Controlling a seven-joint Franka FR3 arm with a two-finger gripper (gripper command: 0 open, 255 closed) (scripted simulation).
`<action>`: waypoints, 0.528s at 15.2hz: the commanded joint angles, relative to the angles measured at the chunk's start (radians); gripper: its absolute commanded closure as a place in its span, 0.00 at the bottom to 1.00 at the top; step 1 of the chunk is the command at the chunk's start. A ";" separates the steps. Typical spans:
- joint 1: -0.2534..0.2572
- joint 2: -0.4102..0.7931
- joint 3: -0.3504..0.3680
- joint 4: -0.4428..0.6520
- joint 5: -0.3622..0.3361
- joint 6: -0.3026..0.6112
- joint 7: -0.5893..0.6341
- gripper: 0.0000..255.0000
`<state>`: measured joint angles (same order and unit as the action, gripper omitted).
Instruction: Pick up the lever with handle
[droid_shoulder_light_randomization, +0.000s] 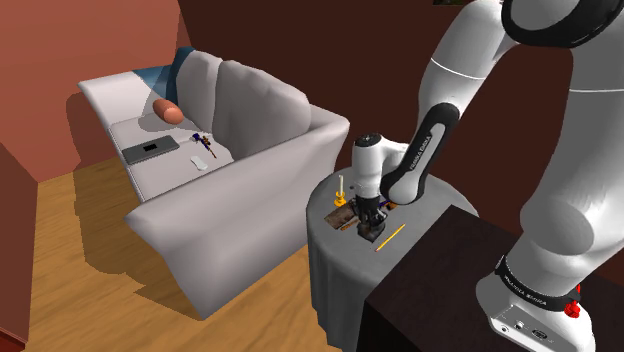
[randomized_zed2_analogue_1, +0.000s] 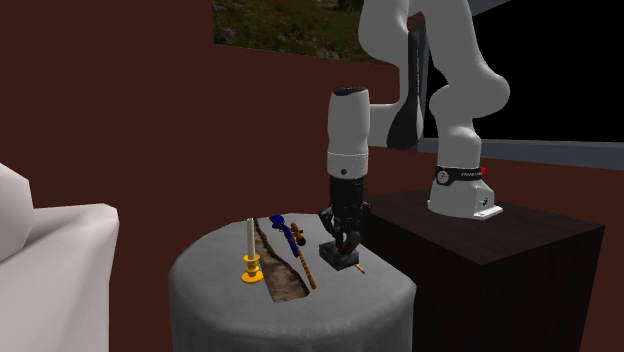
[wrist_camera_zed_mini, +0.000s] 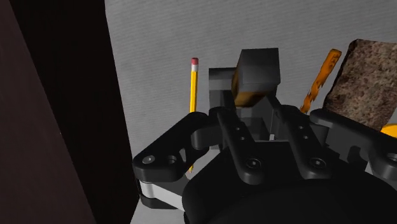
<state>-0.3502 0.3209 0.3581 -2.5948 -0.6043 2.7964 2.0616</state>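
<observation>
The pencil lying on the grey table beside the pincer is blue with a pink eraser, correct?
Not quite. The pencil is yellow, not blue, as the wrist view shows. It does lie on the grey table beside the pincer, with a pink eraser.

Lever (wrist_camera_zed_mini: 257, 71) base and pencil (wrist_camera_zed_mini: 193, 86) end seemingly behind the pincer (wrist_camera_zed_mini: 252, 116).

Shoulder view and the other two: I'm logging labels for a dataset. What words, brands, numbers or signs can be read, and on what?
No text here can be read.
Black band low on the white arm: a line of pale lettering, too small to read.
</observation>
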 joint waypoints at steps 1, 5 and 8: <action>-0.028 -0.039 0.039 -0.013 0.052 -0.023 -0.041 1.00; -0.072 -0.111 0.103 -0.033 0.154 -0.063 -0.119 1.00; -0.097 -0.167 0.145 -0.045 0.236 -0.095 -0.181 1.00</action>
<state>-0.4389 0.1740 0.4877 -2.6369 -0.4002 2.7138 1.9031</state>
